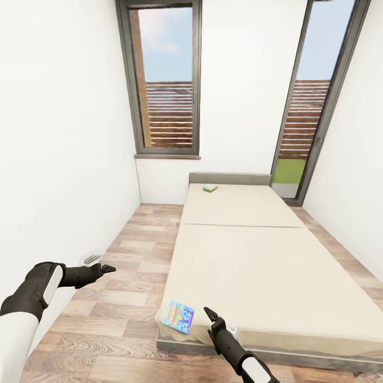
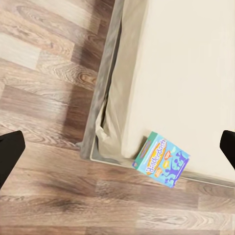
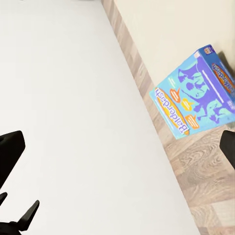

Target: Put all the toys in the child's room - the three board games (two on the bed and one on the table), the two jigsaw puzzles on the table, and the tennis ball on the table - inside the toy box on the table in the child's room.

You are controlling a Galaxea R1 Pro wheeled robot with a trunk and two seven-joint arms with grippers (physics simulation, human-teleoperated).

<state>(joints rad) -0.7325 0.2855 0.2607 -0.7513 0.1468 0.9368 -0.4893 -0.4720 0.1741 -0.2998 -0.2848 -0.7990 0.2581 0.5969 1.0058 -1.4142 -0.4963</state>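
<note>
Blue board game (image 1: 178, 316) on bed (image 1: 276, 260) corner, lower center; white-green game (image 1: 210, 188) by headboard. Left jaws (image 1: 108, 268) wide open, empty; right jaws (image 1: 208, 315) likewise, beside blue box.

Left arm: enters the head view at the lower left, white upper sleeve, black forearm, reaching forward and slightly inward, roughly level.
Left pincer (image 1: 108, 268): small and dark at the arm's tip; in the left wrist view its two black fingers (image 2: 10, 152) sit far apart at opposite edges, holding nothing.
Right arm: rises from the bottom edge, right of centre, black forearm angled up and to the left.
Right pincer (image 1: 209, 315): points up-left; fingers (image 3: 11, 152) spread wide in the right wrist view, nothing between them.
</note>
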